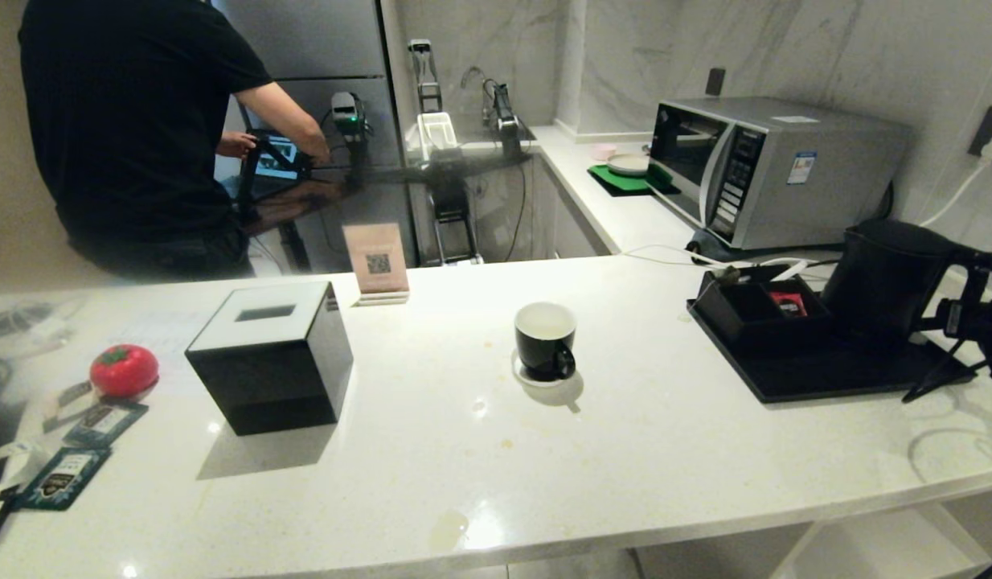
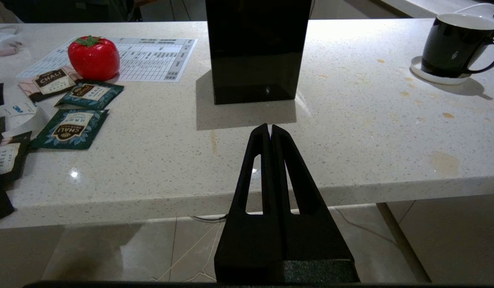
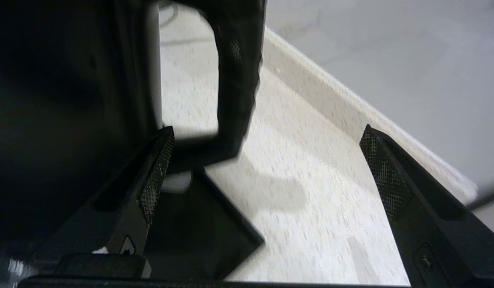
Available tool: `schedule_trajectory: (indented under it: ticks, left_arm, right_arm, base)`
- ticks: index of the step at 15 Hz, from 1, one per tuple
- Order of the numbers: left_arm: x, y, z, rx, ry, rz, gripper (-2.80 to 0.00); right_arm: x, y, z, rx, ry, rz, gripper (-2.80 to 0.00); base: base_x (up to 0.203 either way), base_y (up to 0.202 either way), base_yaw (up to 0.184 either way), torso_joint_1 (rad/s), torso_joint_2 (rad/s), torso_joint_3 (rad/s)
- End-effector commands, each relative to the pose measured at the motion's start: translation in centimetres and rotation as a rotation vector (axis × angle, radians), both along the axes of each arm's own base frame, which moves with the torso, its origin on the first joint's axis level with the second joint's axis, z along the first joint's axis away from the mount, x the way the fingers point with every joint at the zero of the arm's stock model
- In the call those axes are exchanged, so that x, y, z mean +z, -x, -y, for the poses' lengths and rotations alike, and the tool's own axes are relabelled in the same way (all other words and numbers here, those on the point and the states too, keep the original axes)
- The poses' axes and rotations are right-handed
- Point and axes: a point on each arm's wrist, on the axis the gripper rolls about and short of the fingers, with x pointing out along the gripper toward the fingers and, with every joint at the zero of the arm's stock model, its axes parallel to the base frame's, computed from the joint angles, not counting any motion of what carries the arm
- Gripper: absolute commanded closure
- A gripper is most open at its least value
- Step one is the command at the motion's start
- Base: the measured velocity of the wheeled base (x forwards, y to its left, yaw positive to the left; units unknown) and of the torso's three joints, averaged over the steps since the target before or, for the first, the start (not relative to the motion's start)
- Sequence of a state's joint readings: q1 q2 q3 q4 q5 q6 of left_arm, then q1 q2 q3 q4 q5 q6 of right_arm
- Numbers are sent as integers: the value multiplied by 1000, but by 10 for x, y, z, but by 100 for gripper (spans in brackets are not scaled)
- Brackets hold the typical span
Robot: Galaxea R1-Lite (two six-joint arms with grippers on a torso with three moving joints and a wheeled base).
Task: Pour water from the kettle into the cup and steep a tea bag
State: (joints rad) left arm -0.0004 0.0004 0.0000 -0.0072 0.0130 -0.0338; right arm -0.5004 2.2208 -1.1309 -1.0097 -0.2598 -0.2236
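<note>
Bare counter [image 1: 641, 450] between cup [image 1: 545, 341] and tray [image 1: 825, 370]; box [image 1: 271, 354] leftward.

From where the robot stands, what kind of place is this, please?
Most likely a home or office kitchen. A microwave sits on a pale stone counter, a black kettle stands on a tray, and a tall fridge is behind.

Right gripper [image 3: 267, 160] at the far right, jaws spread wide; left gripper [image 2: 270, 130] parked, jaws together.
</note>
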Motion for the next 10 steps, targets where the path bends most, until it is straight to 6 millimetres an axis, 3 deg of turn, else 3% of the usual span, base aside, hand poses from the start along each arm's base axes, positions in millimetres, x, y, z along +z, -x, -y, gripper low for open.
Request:
schedule_trajectory:
  ticks: [1, 7, 8, 9, 10]
  left_arm:
    - [0, 0, 0, 1, 2, -1, 0]
    - [0, 0, 0, 1, 0, -1, 0]
    - [0, 0, 0, 1, 2, -1, 0]
    - [0, 0, 0, 1, 0, -1, 0]
    - [0, 0, 0, 1, 1, -1, 0]
  right_arm:
    - [8, 13, -6, -3, 0, -4, -280]
    - [11, 47, -25, -2, -25, -46, -280]
    - [11, 54, -29, -2, -32, -59, -242]
    - [10, 61, -33, -1, -38, -70, 0]
    - [10, 69, -37, 0, -43, -76, 0]
  base:
    - [0, 0, 0, 0, 0, 0]
    - [0, 0, 0, 0, 0, 0]
    - [0, 0, 0, 0, 0, 0]
    - [0, 0, 0, 0, 0, 0]
    - [0, 0, 0, 0, 0, 0]
